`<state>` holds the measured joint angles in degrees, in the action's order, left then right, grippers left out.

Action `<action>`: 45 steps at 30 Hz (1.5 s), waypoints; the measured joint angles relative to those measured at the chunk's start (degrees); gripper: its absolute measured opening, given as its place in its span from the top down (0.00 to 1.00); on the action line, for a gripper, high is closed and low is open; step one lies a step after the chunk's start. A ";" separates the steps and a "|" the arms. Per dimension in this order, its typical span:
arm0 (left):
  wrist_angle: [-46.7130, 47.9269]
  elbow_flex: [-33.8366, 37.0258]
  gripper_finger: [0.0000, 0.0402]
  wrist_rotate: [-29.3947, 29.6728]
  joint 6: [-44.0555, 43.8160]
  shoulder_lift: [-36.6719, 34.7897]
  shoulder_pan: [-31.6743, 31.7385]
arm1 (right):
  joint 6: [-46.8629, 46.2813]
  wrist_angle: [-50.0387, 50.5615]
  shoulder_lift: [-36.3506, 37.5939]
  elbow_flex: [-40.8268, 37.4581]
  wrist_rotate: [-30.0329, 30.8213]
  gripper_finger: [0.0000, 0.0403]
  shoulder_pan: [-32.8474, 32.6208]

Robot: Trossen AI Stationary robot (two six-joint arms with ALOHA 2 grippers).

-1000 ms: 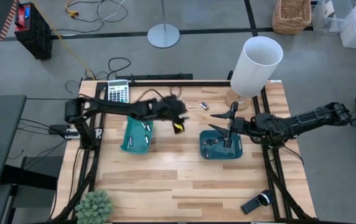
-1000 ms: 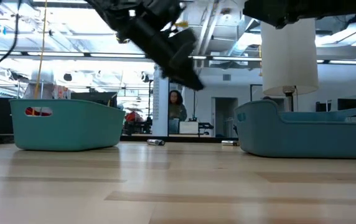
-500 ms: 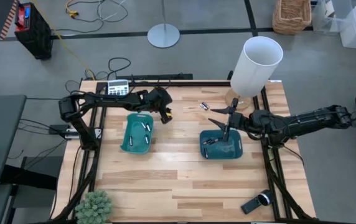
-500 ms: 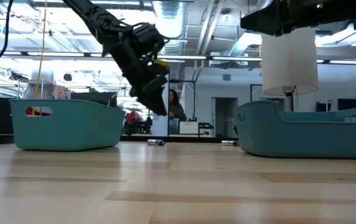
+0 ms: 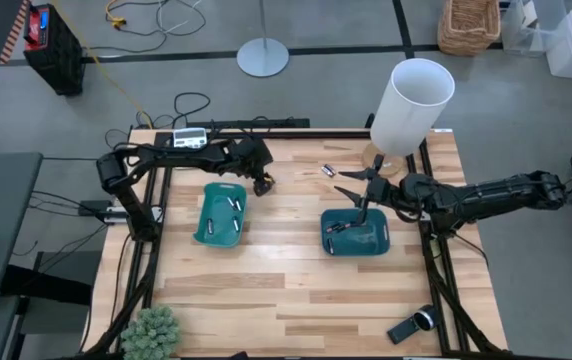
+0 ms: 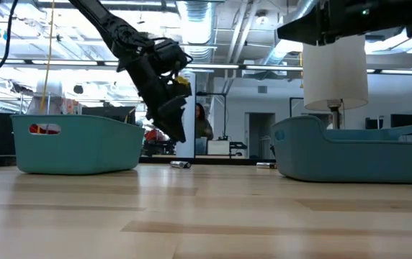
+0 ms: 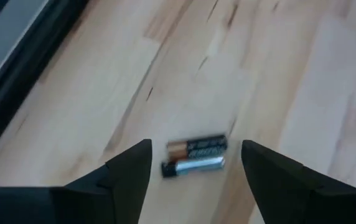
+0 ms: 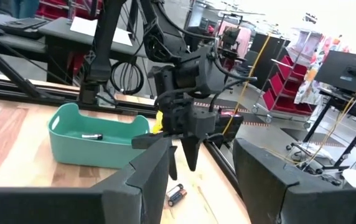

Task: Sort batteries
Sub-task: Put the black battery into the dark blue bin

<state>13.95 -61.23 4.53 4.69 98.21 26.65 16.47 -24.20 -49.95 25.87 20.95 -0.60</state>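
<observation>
A potted plant (image 5: 150, 328) and a black-and-silver handheld device (image 5: 412, 324) sat at the near edge of the wooden table (image 5: 286, 290), ahead of two teal trays — the left tray (image 5: 220, 214) holding a few batteries (image 5: 234, 206), the right tray (image 5: 356, 232) holding a few too. The right gripper (image 5: 354, 186) hovered over the right tray's far edge, its fingers spread and empty. Farther back, the left gripper (image 5: 264, 184) hung just beyond the left tray's far corner, its claw released with nothing between the fingers (image 7: 126, 171). Its wrist camera looked down on two loose batteries (image 7: 195, 155) lying side by side, touching, on the bare wood — one dark with a copper end, one silvery. A white lamp (image 5: 409, 106) stood at the far right corner.
</observation>
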 joint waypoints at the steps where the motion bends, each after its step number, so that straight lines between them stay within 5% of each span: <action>1: -0.27 -0.63 0.39 -0.33 -0.21 0.78 -0.08 | 0.00 -0.03 0.00 0.00 0.00 0.52 0.00; 24: 3.65 -6.63 0.39 -1.77 -4.40 9.84 0.15 | -0.07 0.42 0.00 0.00 -0.15 0.52 -0.13; 45: 6.24 -6.54 0.38 -3.26 7.67 10.54 -0.54 | -0.09 1.93 -0.02 0.00 -0.12 0.52 0.00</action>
<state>20.19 -67.77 1.27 12.36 108.75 26.11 16.38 -22.27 -49.98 25.87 20.83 -0.60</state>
